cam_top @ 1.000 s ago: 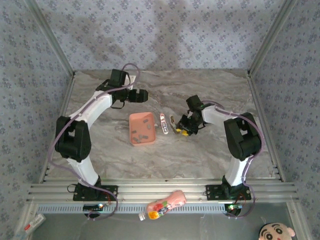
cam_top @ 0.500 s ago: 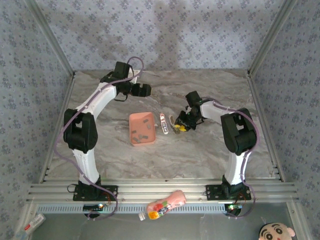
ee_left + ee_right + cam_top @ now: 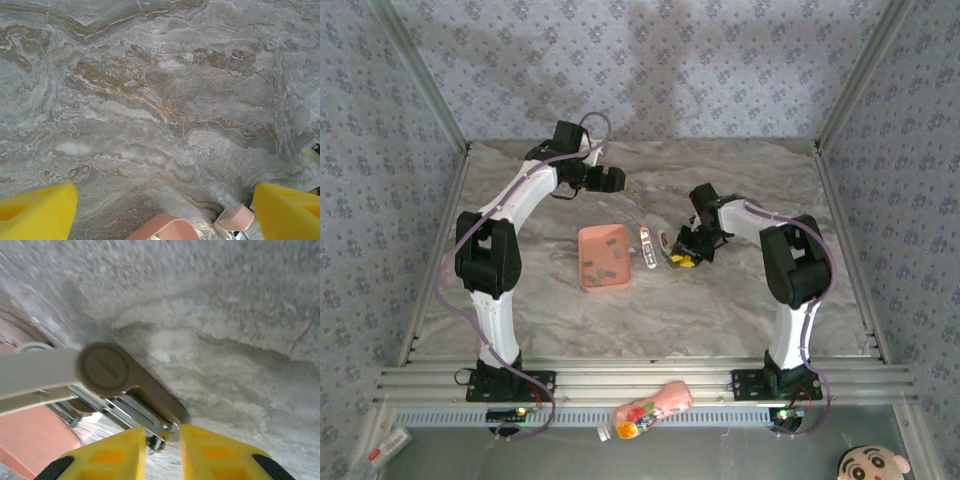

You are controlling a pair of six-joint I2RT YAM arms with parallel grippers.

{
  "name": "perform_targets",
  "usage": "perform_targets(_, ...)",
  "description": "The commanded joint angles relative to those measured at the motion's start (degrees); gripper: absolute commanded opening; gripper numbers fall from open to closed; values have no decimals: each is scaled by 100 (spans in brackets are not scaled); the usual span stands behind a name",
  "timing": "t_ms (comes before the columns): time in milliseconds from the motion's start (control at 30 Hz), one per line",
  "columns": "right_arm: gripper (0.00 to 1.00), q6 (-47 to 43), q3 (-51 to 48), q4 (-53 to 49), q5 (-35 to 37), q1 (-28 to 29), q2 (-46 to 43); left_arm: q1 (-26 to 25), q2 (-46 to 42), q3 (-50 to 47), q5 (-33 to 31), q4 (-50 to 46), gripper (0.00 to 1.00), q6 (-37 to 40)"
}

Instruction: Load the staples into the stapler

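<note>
The stapler [image 3: 647,247] lies on the marble desk [image 3: 720,310] just right of the salmon-pink tray [image 3: 588,236], near the middle of the desk. It is opened out: in the right wrist view its pale upper arm [image 3: 45,377] swings off to the left from a round hinge, while the silvery metal rail [image 3: 132,412] runs down toward the camera. The right fingers [image 3: 210,450] are drawn close together and pinch the tail end of that rail between their yellow pads. From above, the right fingers [image 3: 682,258] sit low at the stapler's right side. The staples [image 3: 604,262], small dark strips, lie loose inside the tray. The left fingers [image 3: 37,210] stand wide apart with only bare desk between them, hovering beyond the far side of the tray. A pink bottle [image 3: 645,410] with a colourful label lies on the near rail
</note>
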Motion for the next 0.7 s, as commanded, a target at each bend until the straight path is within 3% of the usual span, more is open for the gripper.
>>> perform_targets(0, 25, -189, 52, -446, 197, 58, -53, 20, -38, 154, 336, -160, 88, 117)
perform_targets(333, 31, 113, -753, 97, 539, 49, -1294, -312, -32, 390, 1287, -318, 78, 97)
perform_targets(500, 31, 660, -1628, 963, 503, -69, -2100, -785, 61, 443, 1364, -675, 69, 135)
perform_targets(633, 32, 1190, -2381, 2210, 409, -334, -2474, -1172, 125, 399, 1029, -914, 66, 26)
perform_targets(667, 33, 1099, -2366, 2112, 364, -356, -2478, -1258, 128, 356, 1016, -918, 65, 47)
